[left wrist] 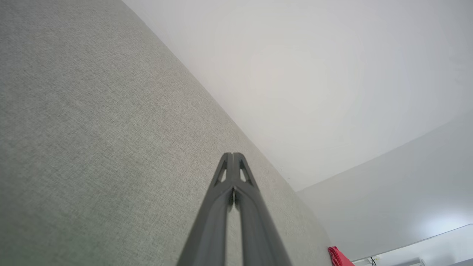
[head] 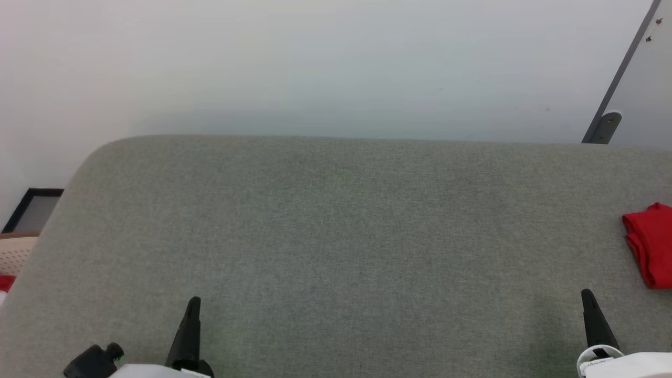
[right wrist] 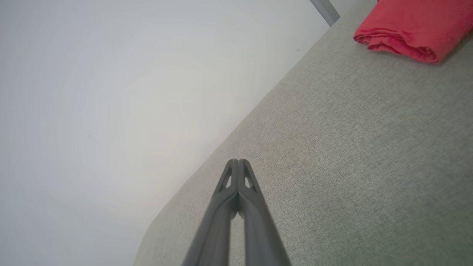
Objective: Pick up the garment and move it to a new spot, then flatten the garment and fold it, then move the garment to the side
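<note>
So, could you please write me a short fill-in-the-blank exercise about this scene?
1. In the head view, the folded garment lies on the grey surface at its ____ edge.
2. The garment's colour is ____.
3. The left gripper and the right gripper are both ____, holding nothing.
Missing words: right; red; shut.

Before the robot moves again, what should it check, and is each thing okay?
1. Garment folded: ok, it lies as a folded red bundle.
2. Garment off to the side: ok, it sits far right on the table.
3. Left gripper empty: ok, shut on nothing.
4. Right gripper empty: ok, shut on nothing and apart from the garment.
5. Whole garment resting on the table: cannot tell, the head view cuts it off.
</note>
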Robot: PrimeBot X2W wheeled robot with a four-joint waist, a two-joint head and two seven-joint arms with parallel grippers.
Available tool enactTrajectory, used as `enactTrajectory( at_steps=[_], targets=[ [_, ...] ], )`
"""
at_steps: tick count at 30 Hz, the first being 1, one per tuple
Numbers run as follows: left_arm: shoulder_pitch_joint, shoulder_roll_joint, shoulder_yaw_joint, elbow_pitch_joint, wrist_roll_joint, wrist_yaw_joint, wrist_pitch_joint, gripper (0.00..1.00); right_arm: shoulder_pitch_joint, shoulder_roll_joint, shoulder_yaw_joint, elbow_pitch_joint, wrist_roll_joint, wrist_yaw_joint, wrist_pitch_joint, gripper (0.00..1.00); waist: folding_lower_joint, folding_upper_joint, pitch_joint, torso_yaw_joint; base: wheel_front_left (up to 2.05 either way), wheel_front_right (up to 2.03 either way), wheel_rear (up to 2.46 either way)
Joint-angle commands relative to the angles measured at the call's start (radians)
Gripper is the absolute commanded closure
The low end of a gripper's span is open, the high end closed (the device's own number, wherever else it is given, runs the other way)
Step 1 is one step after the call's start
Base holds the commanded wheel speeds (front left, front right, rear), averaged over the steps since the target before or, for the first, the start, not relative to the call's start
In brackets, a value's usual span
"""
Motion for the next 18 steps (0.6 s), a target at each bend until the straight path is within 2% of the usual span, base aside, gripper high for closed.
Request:
enactTrajectory(
  at_steps=[1,18],
  targets=[
    [-0.024,0.002,0.007,-0.006,-0.032,-0.001,0.007,1.0,-0.024,0.0,-0.004,-0.007,0.031,0.0,0.008,1.0,0.0,0.0,0.001,-0.001,0.0,0.0,0.0],
    [-0.061,-0.01,0.029,0.015,-0.205,-0.002,0.056,1.0,-0.052,0.012,-0.012,0.004,0.202,-0.001,0.057,1.0,0.0,0.0,0.007,-0.013,0.0,0.0,0.0]
  ],
)
